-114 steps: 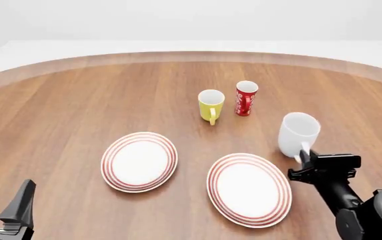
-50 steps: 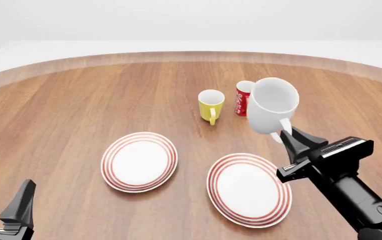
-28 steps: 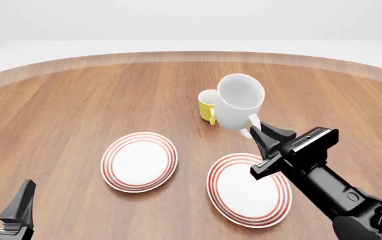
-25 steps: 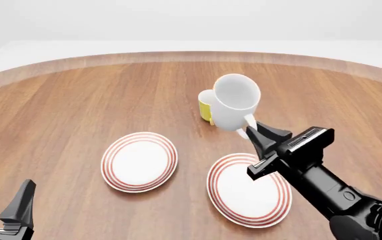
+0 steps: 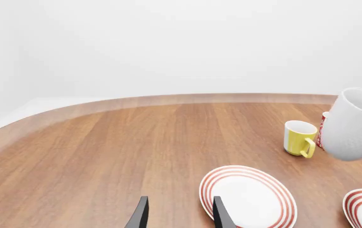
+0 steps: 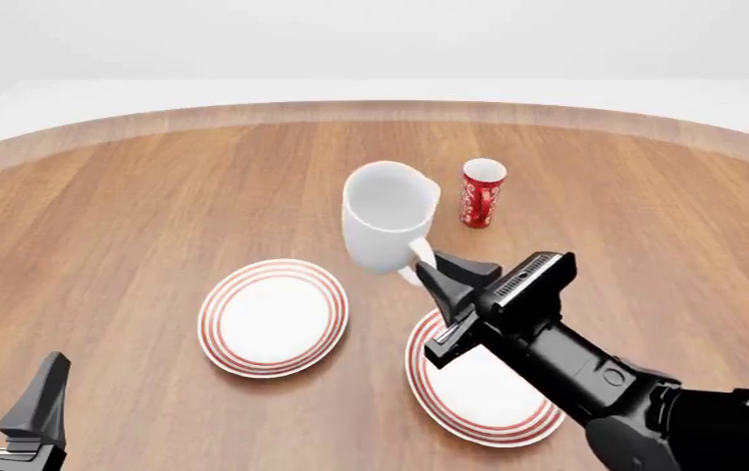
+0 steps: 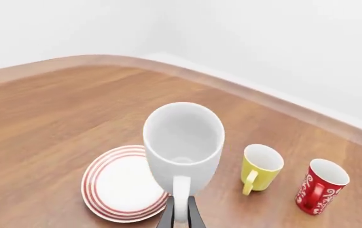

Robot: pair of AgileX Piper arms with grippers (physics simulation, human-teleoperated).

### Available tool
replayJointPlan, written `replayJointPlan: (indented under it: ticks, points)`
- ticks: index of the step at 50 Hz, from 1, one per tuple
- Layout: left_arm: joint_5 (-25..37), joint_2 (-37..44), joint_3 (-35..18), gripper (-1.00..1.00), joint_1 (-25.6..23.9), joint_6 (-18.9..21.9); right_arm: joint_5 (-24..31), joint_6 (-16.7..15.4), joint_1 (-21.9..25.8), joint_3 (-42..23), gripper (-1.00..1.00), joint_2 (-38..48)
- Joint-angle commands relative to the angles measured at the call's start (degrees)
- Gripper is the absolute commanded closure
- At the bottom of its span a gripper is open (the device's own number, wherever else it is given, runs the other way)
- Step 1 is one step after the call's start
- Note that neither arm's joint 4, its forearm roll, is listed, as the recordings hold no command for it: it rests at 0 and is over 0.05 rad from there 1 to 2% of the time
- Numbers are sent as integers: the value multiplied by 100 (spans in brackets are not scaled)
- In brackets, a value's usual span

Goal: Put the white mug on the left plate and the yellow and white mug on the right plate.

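In the front view the yellow and white mug (image 5: 300,137) is hidden behind the white mug (image 6: 389,214); it shows only in the wrist views, upright on the table (image 6: 151,206), empty, just beside the red mug (image 6: 482,192), which is also upright and empty. In the left wrist view the white mug is cut off at the frame edge and covers most of the red mug. My left gripper (image 6: 5,402) sits at the lower left corner of the front view, partly cropped, its fingers spread apart and holding nothing. My right gripper (image 6: 435,274) is clamped on the white mug's handle, with the fingertips showing on either side of it in the right wrist view. My right arm (image 6: 584,368) reaches forward and to the left across the right plate (image 6: 431,371), covering part of it. The white mug is held clear of the table, tilted with its mouth toward the front camera, its interior empty; it hangs above the table between the two plates, nearer the far edge of the left plate (image 6: 273,316). Both plates lie flat with nothing on them
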Motion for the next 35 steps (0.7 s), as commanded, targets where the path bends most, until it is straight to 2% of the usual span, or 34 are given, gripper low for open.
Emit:
replayJointPlan:
  ticks: [1,17,35]
  points:
    - [0,0,0,-100,0,0,-96,89,480,-304,100,397]
    - [0,0,0,-100,0,0,-102,153,888,-696,100,940]
    - [0,0,0,-100,0,0,-183,271,1054,-1164,100,1543]
